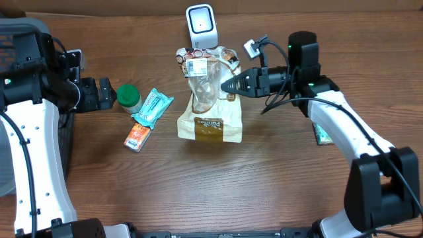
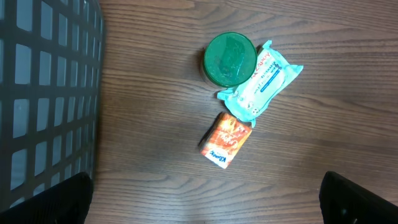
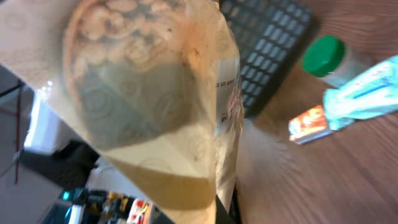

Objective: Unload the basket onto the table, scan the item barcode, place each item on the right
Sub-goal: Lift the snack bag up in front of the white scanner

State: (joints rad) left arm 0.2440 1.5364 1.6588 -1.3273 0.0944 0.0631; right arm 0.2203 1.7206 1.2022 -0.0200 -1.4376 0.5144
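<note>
While pinching the clear plastic snack bag (image 1: pixel 209 109) w/ tan paper base by its upper right side, right tool (image 1: pixel 225 84) pressed together on the film, holding it over the middle of the brown wooden surface (image 1: pixel 277 192), top end pointing toward the white box-shaped scanner (image 1: pixel 200 25) at the far edge. Judging the step as presenting the code: white printed label (image 1: pixel 196 66) sitting near bag's top, facing up, just short of the scanner, prob. not yet square to its window. Hovering left tool (image 1: pixel 107 94) spread wide & empty just beside the green-lidded round jar (image 1: pixel 128 97), w/ teal foil packet (image 1: pixel 153 108) and small orange carton (image 1: pixel 137 137) lying close by; black mesh basket (image 2: pixel 43 93) standing at far left.

Watching for trouble: gripping thin slick film only, so risking the bag sliding out or sagging under its contents, esp. if swung fast. Risking a creased or curved label too, w/ glare off the plastic spoiling the read. Also risking bumping the scanner & tipping it if pushing further fwd, being so near. Not managing to tell whether the base is touching the surface or hanging clear; if dragging, prob. folding the bag over & hiding the code.
</note>
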